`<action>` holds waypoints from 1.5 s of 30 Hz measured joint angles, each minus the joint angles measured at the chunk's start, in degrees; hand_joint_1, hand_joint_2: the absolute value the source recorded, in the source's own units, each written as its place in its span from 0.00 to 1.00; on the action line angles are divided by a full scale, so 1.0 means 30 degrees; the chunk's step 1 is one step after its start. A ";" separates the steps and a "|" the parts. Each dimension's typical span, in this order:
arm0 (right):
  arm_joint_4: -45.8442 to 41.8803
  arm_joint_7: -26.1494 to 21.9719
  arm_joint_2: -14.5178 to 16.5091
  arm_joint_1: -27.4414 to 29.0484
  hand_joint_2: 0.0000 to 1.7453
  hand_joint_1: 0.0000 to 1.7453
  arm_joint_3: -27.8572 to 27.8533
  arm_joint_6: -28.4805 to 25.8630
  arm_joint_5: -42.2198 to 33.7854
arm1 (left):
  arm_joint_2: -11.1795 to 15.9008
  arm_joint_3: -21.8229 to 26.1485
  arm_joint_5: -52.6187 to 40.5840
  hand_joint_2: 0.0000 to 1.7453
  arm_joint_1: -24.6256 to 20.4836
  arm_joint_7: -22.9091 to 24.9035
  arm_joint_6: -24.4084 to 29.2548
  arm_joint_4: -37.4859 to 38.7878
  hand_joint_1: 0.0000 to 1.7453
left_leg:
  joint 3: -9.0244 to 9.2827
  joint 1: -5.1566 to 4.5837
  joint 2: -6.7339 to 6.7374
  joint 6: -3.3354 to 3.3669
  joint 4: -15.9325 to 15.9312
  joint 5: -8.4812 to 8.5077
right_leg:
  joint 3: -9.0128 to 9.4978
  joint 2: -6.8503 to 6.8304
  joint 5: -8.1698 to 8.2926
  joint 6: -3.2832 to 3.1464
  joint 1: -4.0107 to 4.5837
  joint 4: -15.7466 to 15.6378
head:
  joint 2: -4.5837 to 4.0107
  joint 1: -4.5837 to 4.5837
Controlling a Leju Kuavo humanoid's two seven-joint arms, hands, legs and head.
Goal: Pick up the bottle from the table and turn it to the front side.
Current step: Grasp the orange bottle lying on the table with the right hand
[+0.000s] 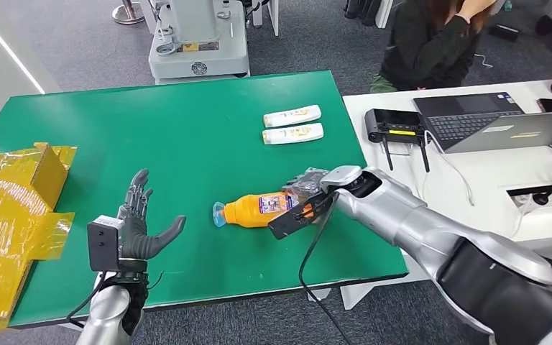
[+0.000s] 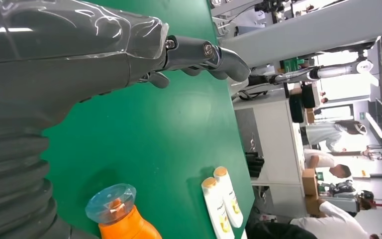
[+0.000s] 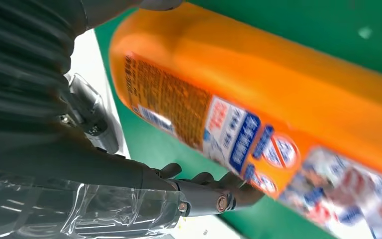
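The orange bottle (image 1: 255, 210), lying on its side on the green tabletop (image 1: 187, 144), has the open right hand around its base. The left hand (image 1: 138, 223) is held empty, fingers spread, above the tabletop.

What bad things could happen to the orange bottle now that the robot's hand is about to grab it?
The right hand seems set to grip the orange bottle only near its bottom end, so the bottle might slip or tip as it lifts. In the right wrist view the fingers reach under just one edge, so turning it could make it drop onto the green table. The two white tubes lie apart from it and look safe.
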 joint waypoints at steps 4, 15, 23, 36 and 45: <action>0.0387 -0.0117 -0.0080 -0.0378 1.00 0.00 0.0798 -0.0043 -0.0610 | 0.0049 0.0003 0.0124 1.00 -0.0001 0.0000 -0.0040 0.0000 0.00 | 0.0001 0.0000 -0.0005 0.0000 0.0003 0.0000 | 0.0000 -0.0004 0.0000 0.0000 0.0000 -0.0002 | 0.0000 0.0004; 0.0806 -0.0113 -0.0228 -0.0704 1.00 0.00 0.2151 -0.0088 -0.1155 | 0.0049 0.0002 0.0186 1.00 -0.0017 0.0000 -0.0126 0.0000 0.00 | 0.0002 0.0000 -0.0004 0.0000 0.0005 0.0000 | 0.0003 -0.0004 0.0000 0.0000 -0.0001 -0.0007 | 0.0000 0.0000; 0.0830 0.0231 -0.0259 -0.0879 1.00 0.00 0.2942 -0.0516 -0.1044 | 0.0057 0.0005 0.0090 1.00 0.0029 0.0000 -0.0098 0.0000 0.00 | 0.0002 0.0000 -0.0005 0.0000 0.0003 0.0000 | 0.0009 -0.0005 0.0000 0.0000 0.0000 -0.0006 | 0.0000 0.0002; 0.0866 0.0990 -0.0388 -0.0334 1.00 0.00 0.3885 -0.3360 -0.2497 | 0.0137 0.0033 -0.0774 1.00 0.0141 0.0051 -0.0115 0.0000 0.00 | 0.0014 0.0002 0.0002 0.0000 0.0006 0.0000 | 0.0018 -0.0002 0.0002 0.0002 0.0001 -0.0008 | 0.0000 0.0000; 0.0890 0.1273 -0.0616 0.0602 1.00 0.01 0.3562 -0.5098 -0.3082 | 0.0342 0.0035 -0.0859 1.00 0.0317 0.0051 -0.0153 0.0007 0.00 | 0.0022 0.0006 0.0001 0.0000 0.0005 -0.0001 | 0.0023 -0.0001 0.0001 0.0002 0.0003 -0.0008 | 0.0000 0.0000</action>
